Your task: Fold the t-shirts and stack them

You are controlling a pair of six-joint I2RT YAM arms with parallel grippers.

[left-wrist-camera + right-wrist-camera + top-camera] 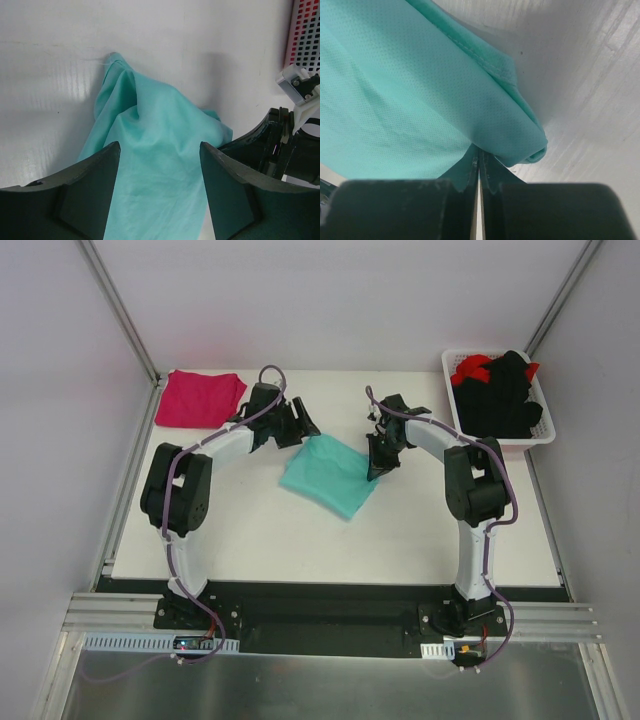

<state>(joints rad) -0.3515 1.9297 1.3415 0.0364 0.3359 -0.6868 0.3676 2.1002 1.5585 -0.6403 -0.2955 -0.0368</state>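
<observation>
The teal t-shirt lies partly folded and rumpled in the middle of the table. It also shows in the left wrist view and the right wrist view. My left gripper hovers over its far left corner with jaws wide apart, cloth showing between them. My right gripper is shut on the shirt's right folded edge. The magenta-pink t-shirt lies folded flat at the far left corner of the table.
A white basket at the far right holds black garments and a red one. The basket's mesh wall and the right arm show in the left wrist view. Grey walls enclose the white table.
</observation>
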